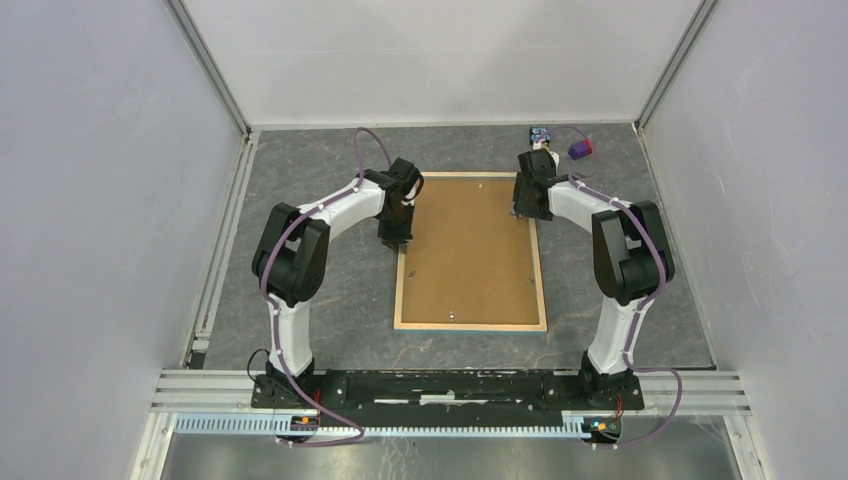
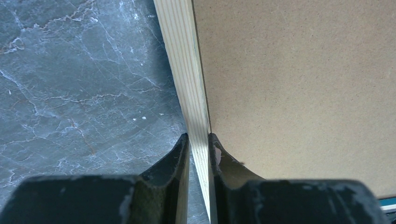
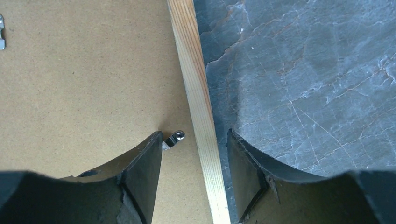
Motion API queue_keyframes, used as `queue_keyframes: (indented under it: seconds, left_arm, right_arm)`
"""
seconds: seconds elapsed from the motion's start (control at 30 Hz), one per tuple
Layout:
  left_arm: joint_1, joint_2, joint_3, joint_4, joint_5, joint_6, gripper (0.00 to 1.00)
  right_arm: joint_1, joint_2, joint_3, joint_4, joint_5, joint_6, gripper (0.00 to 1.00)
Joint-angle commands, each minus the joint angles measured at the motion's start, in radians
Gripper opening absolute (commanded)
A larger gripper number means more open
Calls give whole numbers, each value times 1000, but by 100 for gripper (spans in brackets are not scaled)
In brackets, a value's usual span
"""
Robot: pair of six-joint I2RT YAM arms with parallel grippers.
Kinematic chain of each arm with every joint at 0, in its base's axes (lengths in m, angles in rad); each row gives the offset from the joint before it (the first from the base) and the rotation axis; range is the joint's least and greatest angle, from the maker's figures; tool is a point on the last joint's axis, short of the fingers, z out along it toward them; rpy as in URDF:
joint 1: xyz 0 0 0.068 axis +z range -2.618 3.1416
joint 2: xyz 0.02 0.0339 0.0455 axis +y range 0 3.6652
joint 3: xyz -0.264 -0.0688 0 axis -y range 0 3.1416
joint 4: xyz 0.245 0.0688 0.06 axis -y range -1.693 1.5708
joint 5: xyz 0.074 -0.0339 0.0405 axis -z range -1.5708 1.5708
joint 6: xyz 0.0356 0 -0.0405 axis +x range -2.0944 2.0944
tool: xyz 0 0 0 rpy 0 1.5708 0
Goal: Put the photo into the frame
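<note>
The frame (image 1: pixel 401 290) lies face down in the middle of the table, its pale wood back up. The plain brown hardboard sheet (image 1: pixel 470 250) fills it. The photo is hidden or out of view. My left gripper (image 1: pixel 396 240) is at the frame's left border, about halfway along it. In the left wrist view the gripper (image 2: pixel 198 137) is shut on that wood border (image 2: pixel 184 65), beside the hardboard (image 2: pixel 299 84). My right gripper (image 1: pixel 527 212) is at the right border near the far corner. In the right wrist view the gripper (image 3: pixel 194 135) is open and straddles the border (image 3: pixel 194 74) without touching it.
A small metal tab (image 3: pixel 175 138) sticks up from the hardboard (image 3: pixel 84 84) by my right inner finger. A purple object (image 1: pixel 580 150) and a small dark-blue item (image 1: pixel 541 133) lie at the back right. Grey walls close in on three sides.
</note>
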Motion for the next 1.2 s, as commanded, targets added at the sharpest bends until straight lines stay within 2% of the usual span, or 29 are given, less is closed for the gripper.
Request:
queue_keyframes:
  seconds: [0.0, 0.33, 0.43, 0.63, 0.8, 0.93, 1.17]
  left_arm:
    - [14, 41, 3, -62, -110, 32, 2]
    - [12, 47, 3, -63, -110, 32, 2]
    - [12, 49, 4, -64, -111, 32, 2]
    - [11, 53, 5, -64, -111, 33, 2]
    - [12, 56, 5, -64, -114, 32, 2]
    - [10, 56, 4, -65, -117, 32, 2]
    - [9, 59, 4, -65, -114, 34, 2]
  right_arm:
    - [-3, 8, -50, -83, 54, -86, 57]
    - [-3, -15, -62, -73, 47, -153, 40]
    - [-3, -27, -71, -68, 32, -167, 39]
    - [-3, -18, -68, -68, 33, -224, 44]
    - [-2, -18, -67, -40, 50, -292, 41]
    - [-5, 6, -53, -11, 28, -335, 32]
    - [-4, 6, -70, 13, -9, -362, 7]
